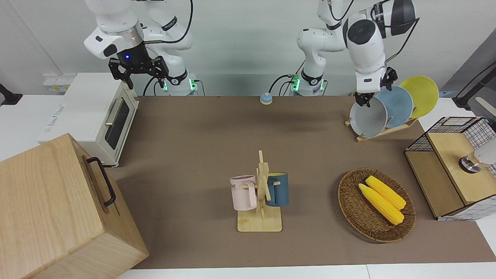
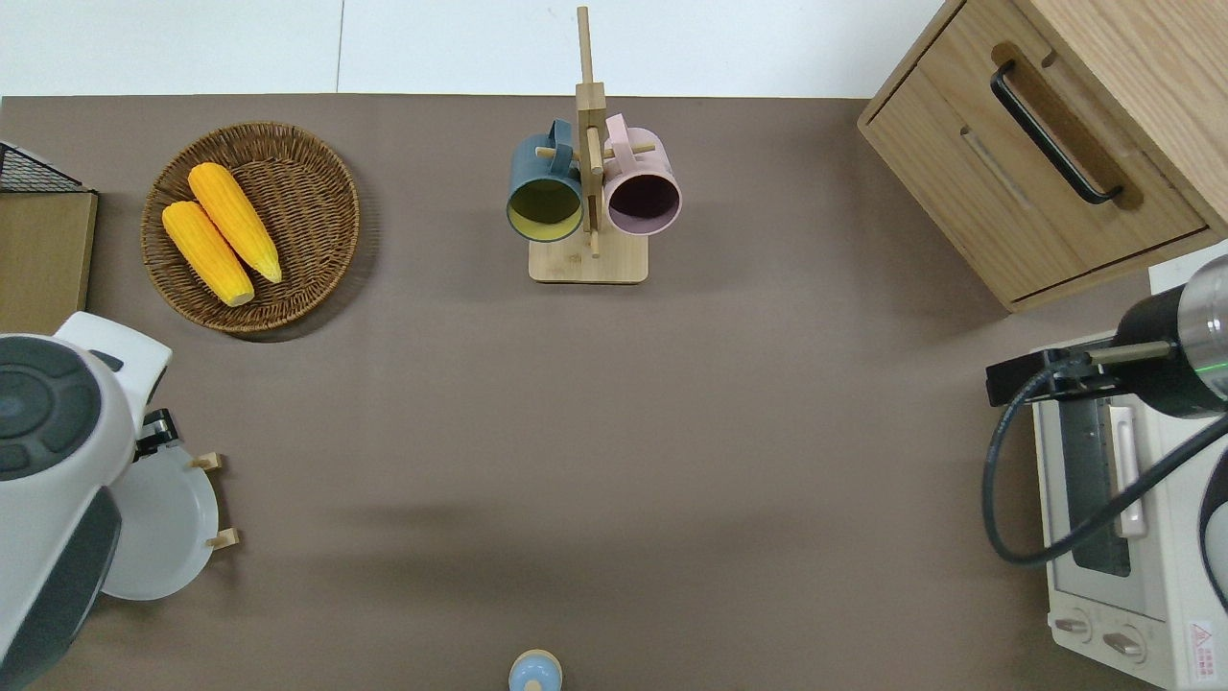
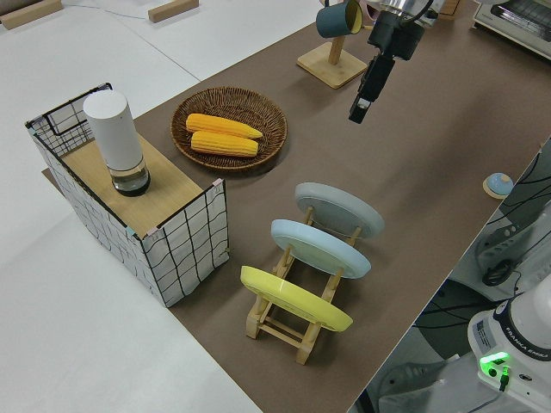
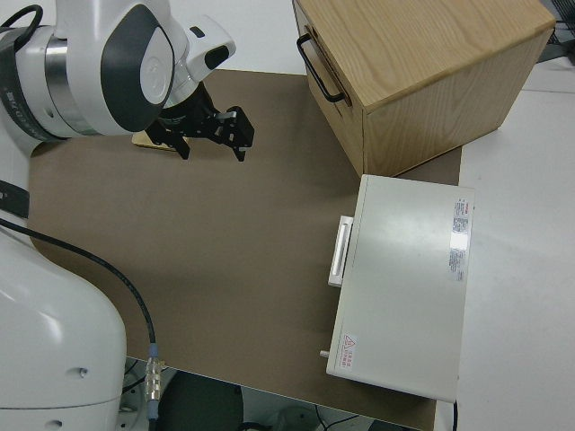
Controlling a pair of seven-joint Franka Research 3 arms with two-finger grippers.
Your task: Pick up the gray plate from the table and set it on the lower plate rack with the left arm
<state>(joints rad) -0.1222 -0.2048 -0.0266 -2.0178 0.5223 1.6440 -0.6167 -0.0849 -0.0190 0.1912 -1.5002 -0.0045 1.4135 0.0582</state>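
On the brown table, the left pincer [image 1: 366,100] hangs open above the racked gray plate [image 1: 368,117]

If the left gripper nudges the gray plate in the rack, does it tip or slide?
The gray plate looks rigid, so it shouldn't flex. It stands on edge, leaning between pegs of the lower plate rack, so a nudge could rock it toward the light blue plate. Its smooth surface probably slips.

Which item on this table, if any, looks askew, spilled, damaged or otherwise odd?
Nothing stands out. The gray plate, blue plate and yellow plate stand slotted in the plate rack. Both corn cobs lie in the basket, and both mugs hang on their stand.
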